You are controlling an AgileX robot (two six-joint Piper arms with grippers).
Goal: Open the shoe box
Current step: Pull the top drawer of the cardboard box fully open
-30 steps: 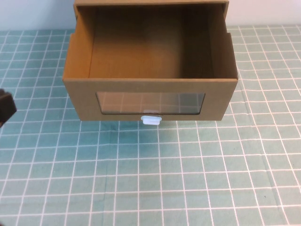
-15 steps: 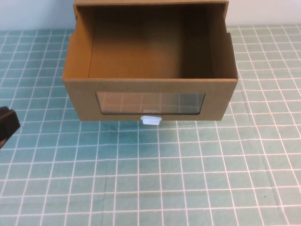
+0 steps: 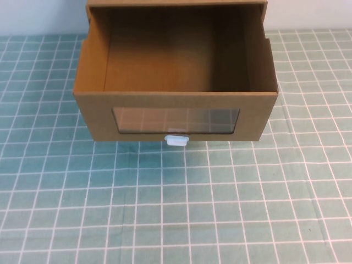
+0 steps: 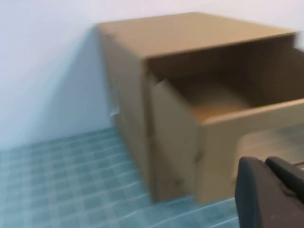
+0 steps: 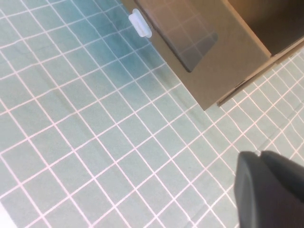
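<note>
The brown cardboard shoe box (image 3: 93, 118) stands at the back of the table with its drawer pulled out toward me and empty inside. The drawer front has a clear window (image 3: 176, 120) and a white pull tab (image 3: 177, 140). Neither gripper shows in the high view. In the left wrist view my left gripper (image 4: 265, 161) is shut and empty, off the box's left side, near the drawer (image 4: 218, 137). In the right wrist view my right gripper (image 5: 260, 154) is shut and empty, above the cloth off the box's right side, beyond the drawer's right corner.
A teal cloth with a white grid (image 3: 176, 209) covers the table. A pale wall (image 4: 47, 61) rises right behind the box. The outer sleeve (image 4: 190, 33) overhangs the back of the drawer.
The dark tip of my left gripper, seen at the left edge of the high view, slid down toward me and left that view. The box has not moved.
</note>
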